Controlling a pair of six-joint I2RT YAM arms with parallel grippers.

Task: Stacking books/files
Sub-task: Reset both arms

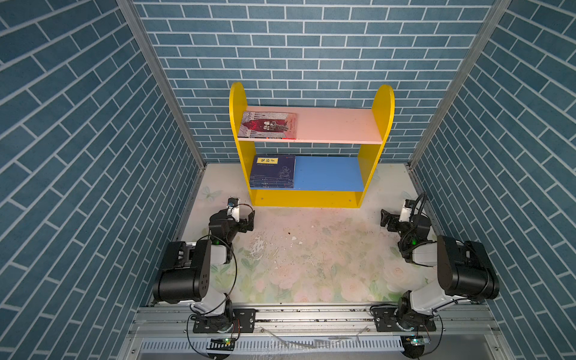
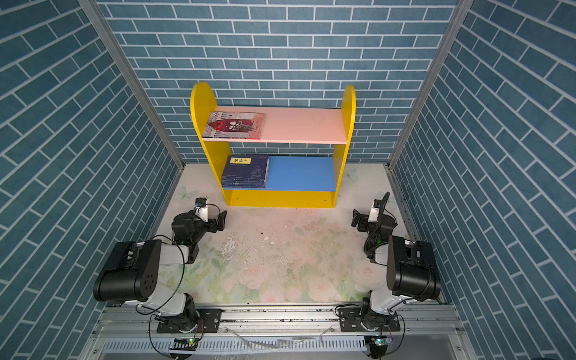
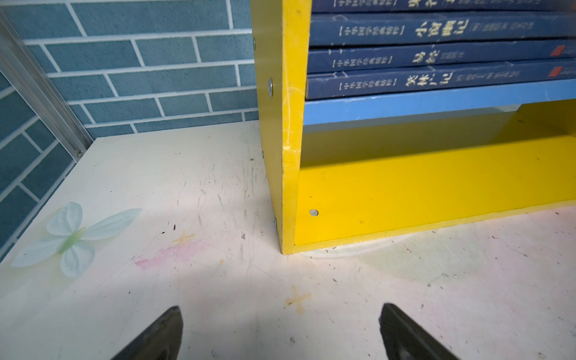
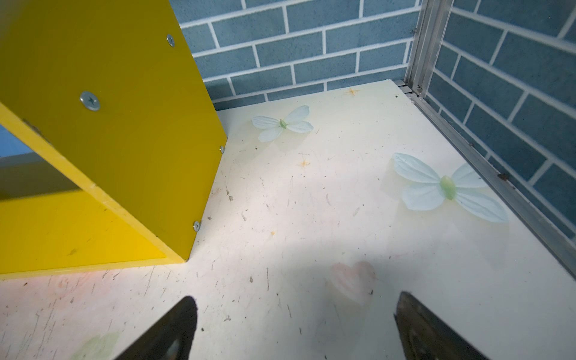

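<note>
Both arms hover empty over the floral table point(image 1: 311, 249). The left gripper point(image 3: 280, 307) has its jaws spread wide just short of the yellow bookshelf point(image 3: 405, 187), at its near corner. The right gripper point(image 4: 296, 296), equally wide, faces the opposite corner. Ahead of and slightly above the left gripper, four navy paperbacks point(image 3: 436, 56) lie stacked flat on the blue lower shelf point(image 1: 327, 173), spines outward. Higher up, the illustrated paperback point(image 1: 269, 125) lies alone on the pink upper shelf point(image 1: 339, 124). It looks thin, light, floppy and probably slick, so it is likely best pinched at its front edge near the stiffer spine.
</note>
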